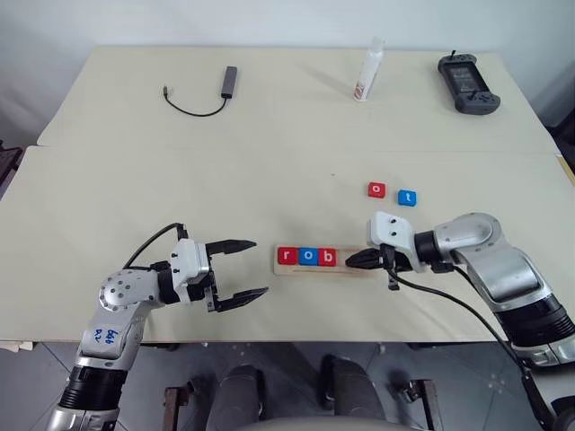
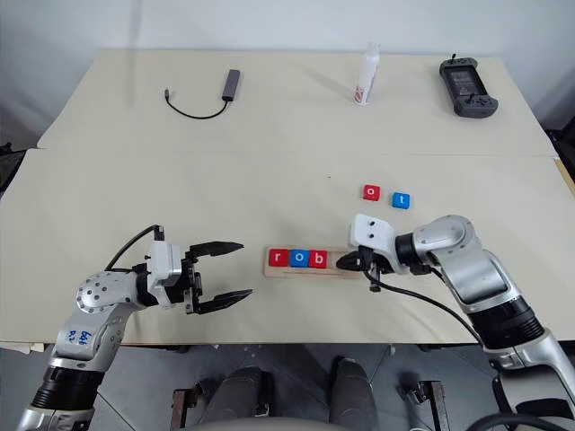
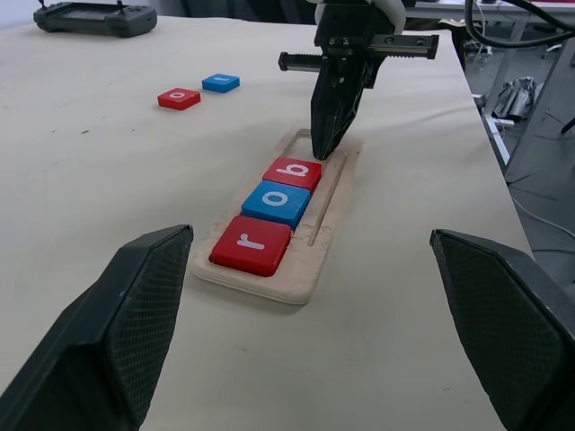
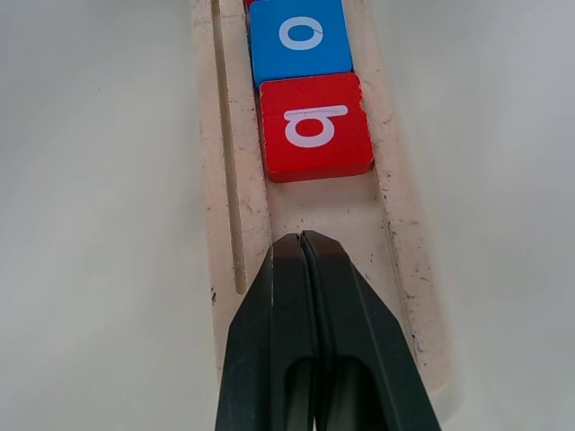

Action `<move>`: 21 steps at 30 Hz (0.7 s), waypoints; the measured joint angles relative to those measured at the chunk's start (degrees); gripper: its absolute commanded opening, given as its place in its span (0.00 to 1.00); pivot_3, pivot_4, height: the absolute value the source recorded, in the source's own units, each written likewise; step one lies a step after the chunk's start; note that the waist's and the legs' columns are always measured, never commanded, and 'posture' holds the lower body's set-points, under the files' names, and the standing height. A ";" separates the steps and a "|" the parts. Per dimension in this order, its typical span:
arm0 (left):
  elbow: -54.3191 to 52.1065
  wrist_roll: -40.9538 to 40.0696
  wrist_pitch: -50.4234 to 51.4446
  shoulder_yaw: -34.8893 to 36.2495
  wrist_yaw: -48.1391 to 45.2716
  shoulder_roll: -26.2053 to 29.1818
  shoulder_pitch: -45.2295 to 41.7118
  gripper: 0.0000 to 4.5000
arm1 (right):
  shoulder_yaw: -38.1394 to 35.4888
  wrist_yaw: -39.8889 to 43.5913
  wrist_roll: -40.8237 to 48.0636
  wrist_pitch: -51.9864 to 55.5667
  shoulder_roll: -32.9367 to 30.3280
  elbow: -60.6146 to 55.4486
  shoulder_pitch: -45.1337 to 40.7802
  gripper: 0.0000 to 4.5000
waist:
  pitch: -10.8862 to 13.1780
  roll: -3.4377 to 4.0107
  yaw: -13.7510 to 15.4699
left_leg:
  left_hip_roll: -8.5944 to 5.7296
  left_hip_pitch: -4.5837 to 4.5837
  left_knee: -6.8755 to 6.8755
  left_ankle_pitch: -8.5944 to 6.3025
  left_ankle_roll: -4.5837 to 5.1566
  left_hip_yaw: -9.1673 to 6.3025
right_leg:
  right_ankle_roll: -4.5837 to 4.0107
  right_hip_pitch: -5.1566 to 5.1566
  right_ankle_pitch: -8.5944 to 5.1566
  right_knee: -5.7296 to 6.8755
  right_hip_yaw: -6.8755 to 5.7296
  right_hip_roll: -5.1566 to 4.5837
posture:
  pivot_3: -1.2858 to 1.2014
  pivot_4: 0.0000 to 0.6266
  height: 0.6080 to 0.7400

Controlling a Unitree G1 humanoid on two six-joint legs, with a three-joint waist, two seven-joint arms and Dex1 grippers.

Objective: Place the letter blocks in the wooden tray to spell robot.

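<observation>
A: So, count of blocks? Five flat square tiles, three red, two blue. Three sit in the tray (image 1: 319, 269): red r (image 1: 287, 256), blue o (image 1: 308, 257), red b (image 1: 329, 258), touching in a row from its left end.

B: Confirmed. The other two lie loose on the table (image 1: 135, 189), farther off and to the right: red o (image 1: 376, 189) beside blue t (image 1: 407, 197), apart from each other.

A: Tray is one long pale wood strip, rounded corners, with a groove along its length. Right part is bare.

B: Grippers, two. Right gripper (image 4: 304, 241) has its black fingers pressed together, holding nothing, tip over the bare tray floor just right of b. Left gripper (image 1: 249, 268) stands spread wide, left of the tray.

A: Surface: two beige tabletops meeting at a seam, smooth and matte. On the far one: one black cable (image 1: 199, 101), one white bottle (image 1: 368, 72), one dark controller (image 1: 467, 83). Grey tile floor below the near edge.
</observation>
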 measured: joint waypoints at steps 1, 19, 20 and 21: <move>0.03 0.00 0.00 -0.01 -0.03 0.00 -0.08 1.00 | -0.12 -0.20 0.03 -0.20 0.01 0.00 0.14 0.01 | 0.00 0.00 -0.01 | 0.00 0.00 0.00 0.00 0.00 0.00 | 0.00 0.00 0.00 0.00 0.00 0.00 | 0.52 0.24 1.00; 5.78 -0.30 0.32 0.49 -2.99 0.75 -3.77 1.00 | -35.62 -10.76 13.92 -5.67 1.54 -8.66 28.59 0.51 | 0.00 -0.01 1.50 | -0.02 0.02 -0.01 -0.03 0.02 0.05 | 0.00 0.03 0.00 -0.03 0.02 0.01 | 0.52 0.24 1.00; 6.78 -0.32 0.39 0.52 -3.19 0.79 -4.31 1.00 | -37.09 -11.68 13.77 -7.95 2.79 -8.57 30.68 0.60 | 0.00 0.00 1.47 | -0.02 0.02 -0.02 -0.03 0.02 0.07 | 0.00 0.02 0.00 -0.03 0.04 0.00 | 0.52 0.24 1.00; 7.52 -0.32 0.41 0.54 -3.46 0.80 -5.00 1.00 | -39.03 -12.78 13.76 -10.03 4.44 -8.51 33.06 0.67 | 0.00 -0.01 1.54 | -0.02 0.03 -0.02 -0.03 0.02 0.06 | 0.00 0.03 0.00 -0.02 0.03 0.02 | 0.52 0.24 1.00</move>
